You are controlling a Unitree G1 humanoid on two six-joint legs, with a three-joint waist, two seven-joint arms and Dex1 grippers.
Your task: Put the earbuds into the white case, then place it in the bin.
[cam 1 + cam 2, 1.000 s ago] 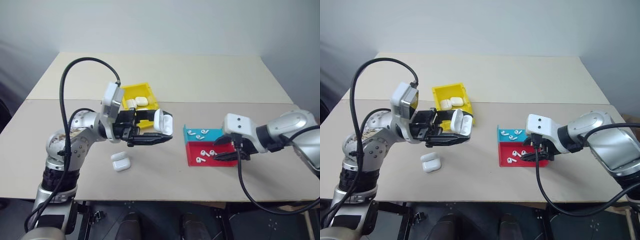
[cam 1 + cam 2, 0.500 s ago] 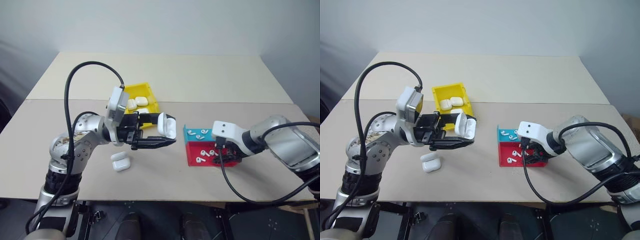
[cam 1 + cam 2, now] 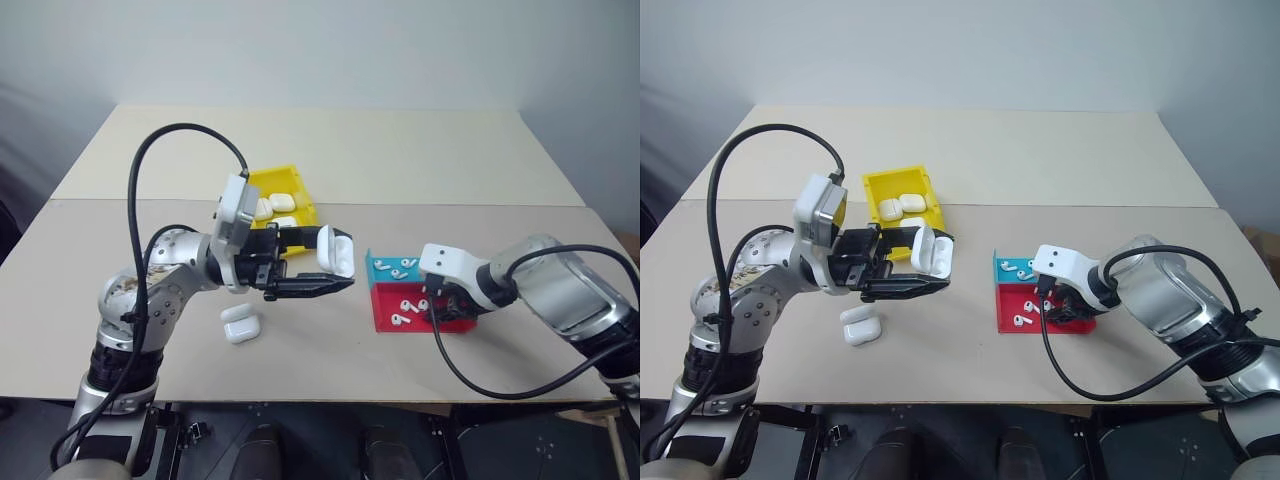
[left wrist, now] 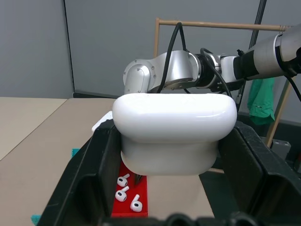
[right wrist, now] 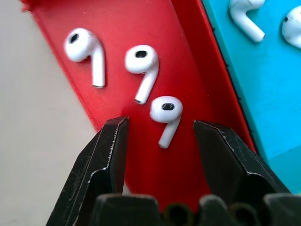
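The right gripper (image 5: 160, 141), its two black fingers parted, hangs low over the shallow red plastic tray (image 5: 131, 28), straddling one of three tiny glossy white earbuds (image 5: 165, 113) lying there without gripping it. Just beside the red tray sits a shallow blue plastic tray (image 5: 263, 80) holding more earbuds. The left gripper (image 3: 335, 284) holds a small glossy white rounded charging case (image 4: 174, 132) above the beige tabletop (image 3: 330, 350), its lid up. A second identical case (image 3: 240, 324) rests on the table below. Behind, the bright yellow plastic bin (image 3: 299, 181) contains further white cases.
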